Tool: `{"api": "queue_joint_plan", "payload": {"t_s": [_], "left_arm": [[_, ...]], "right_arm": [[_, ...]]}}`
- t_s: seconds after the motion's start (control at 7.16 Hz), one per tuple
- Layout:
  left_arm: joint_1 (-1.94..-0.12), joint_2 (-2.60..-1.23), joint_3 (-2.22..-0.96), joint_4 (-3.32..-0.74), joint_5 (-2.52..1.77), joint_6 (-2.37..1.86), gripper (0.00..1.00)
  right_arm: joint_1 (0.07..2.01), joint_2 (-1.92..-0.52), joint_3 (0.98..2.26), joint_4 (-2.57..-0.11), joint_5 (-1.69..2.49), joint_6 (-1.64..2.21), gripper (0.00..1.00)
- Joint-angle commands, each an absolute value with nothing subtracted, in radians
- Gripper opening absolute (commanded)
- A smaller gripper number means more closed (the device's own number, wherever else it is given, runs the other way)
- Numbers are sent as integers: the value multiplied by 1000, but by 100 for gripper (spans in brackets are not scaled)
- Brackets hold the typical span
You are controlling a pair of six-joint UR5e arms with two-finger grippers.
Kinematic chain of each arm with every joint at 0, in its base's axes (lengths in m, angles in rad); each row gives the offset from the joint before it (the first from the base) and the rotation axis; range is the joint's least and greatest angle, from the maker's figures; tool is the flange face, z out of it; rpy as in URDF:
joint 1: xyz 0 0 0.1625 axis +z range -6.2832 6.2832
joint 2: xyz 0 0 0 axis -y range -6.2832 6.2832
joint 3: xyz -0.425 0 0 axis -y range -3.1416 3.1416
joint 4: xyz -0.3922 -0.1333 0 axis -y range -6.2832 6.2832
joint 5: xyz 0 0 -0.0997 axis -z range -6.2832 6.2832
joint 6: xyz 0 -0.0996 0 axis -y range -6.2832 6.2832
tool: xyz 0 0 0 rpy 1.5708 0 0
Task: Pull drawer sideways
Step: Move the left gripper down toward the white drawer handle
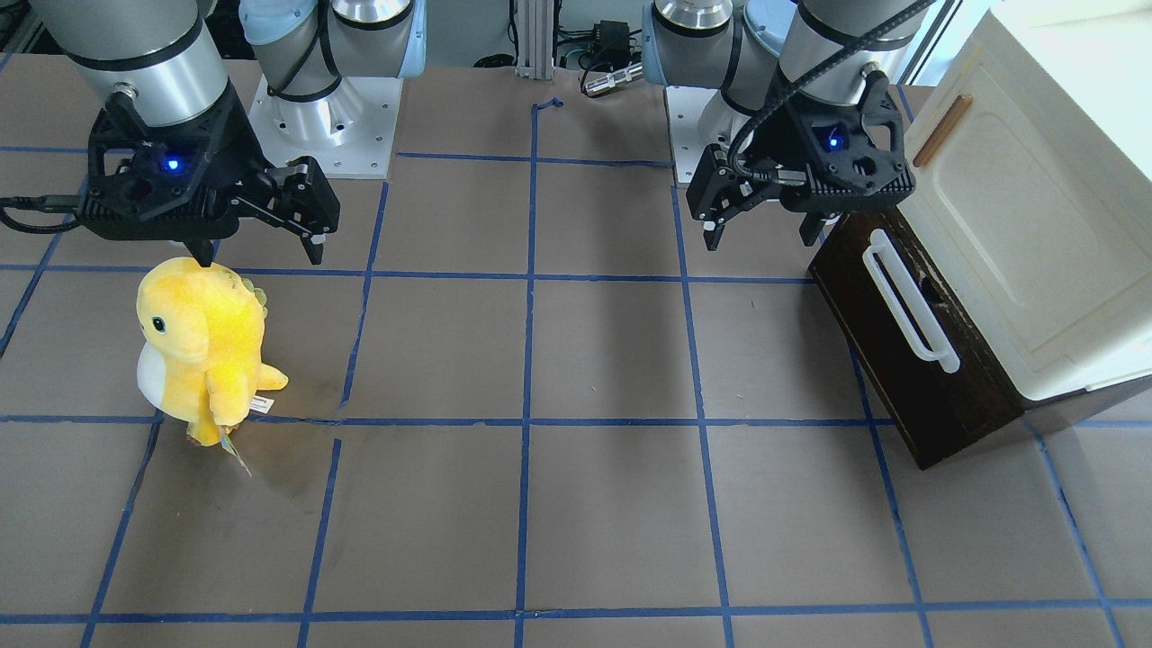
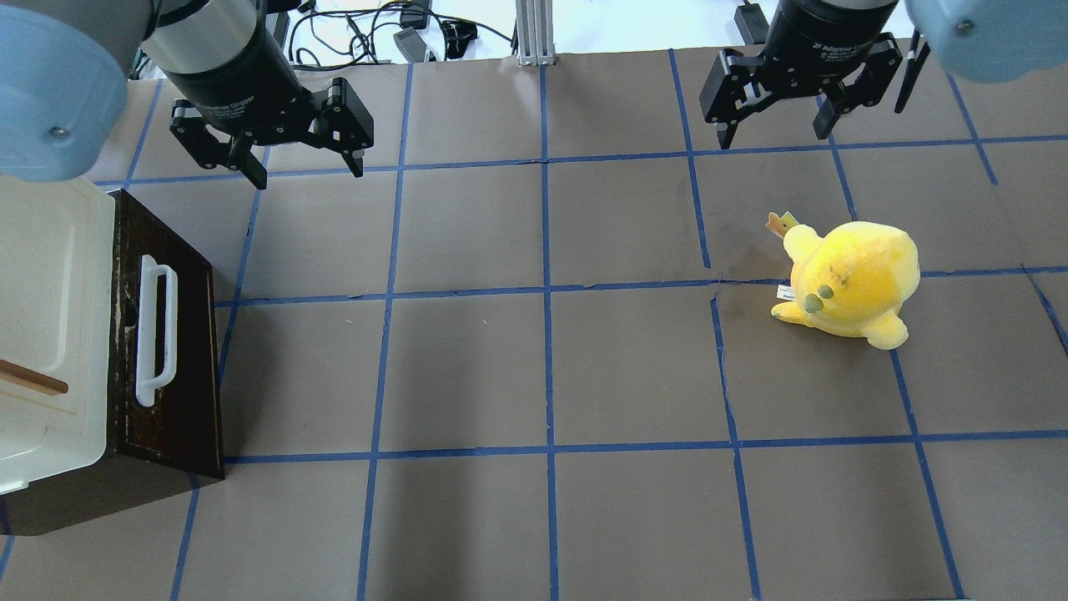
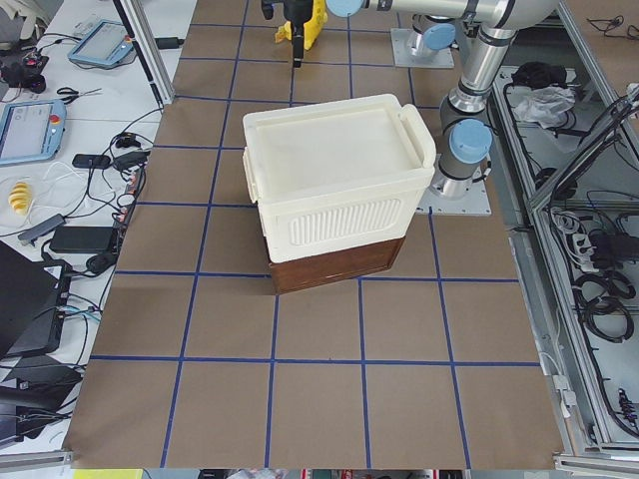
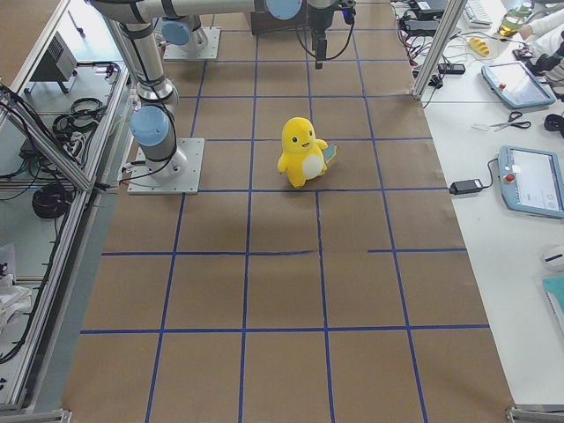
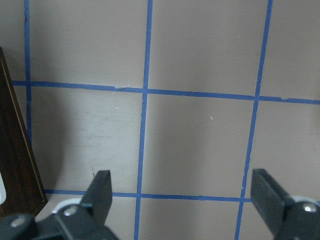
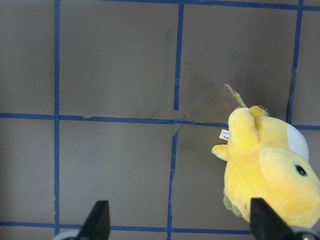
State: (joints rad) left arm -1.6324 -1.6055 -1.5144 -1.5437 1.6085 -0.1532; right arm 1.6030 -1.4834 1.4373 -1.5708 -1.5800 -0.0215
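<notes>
**Barely begun: drawer shut, both tools empty**

Evidently the pull had not started. The drawer sat well in from the counter's edge on the robot's left, under a cream-white cabinet. Its dark brown front faced the middle of the counter, with the long white bar handle running along it. None of its pale interior showed in any view, so it looked fully pushed in.

The left tool hung above the counter with its fingers spread wide and nothing between them. It was near the end of the drawer front farthest from the robot's base but clear of it, and it was not touching the handle. Its wrist view showed only a sliver of the dark front at the frame's left edge, and otherwise bare counter between the open fingers.

The right tool was also spread and empty. It was well apart from the drawer, above the counter near a yellow plush toy that stood upright on its own.

By this reckoning the whole task was left to do. The left tool had to reach the handle, close around the bar and draw the front outward toward the middle of the counter. The right tool looked to have no part in it.
</notes>
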Motion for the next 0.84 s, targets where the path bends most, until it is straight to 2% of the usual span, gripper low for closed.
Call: {"api": "queue_joint_plan", "payload": {"t_s": [0.0, 0.7], "left_arm": [[-1637, -1621, -1589, -1549, 1754, -163, 100], [-1686, -1765, -1781, -1560, 2188, -303, 100]], "right_arm": [[1603, -1483, 1437, -1571, -1580, -21, 100], [1603, -1483, 1437, -1571, -1580, -21, 100]]}}
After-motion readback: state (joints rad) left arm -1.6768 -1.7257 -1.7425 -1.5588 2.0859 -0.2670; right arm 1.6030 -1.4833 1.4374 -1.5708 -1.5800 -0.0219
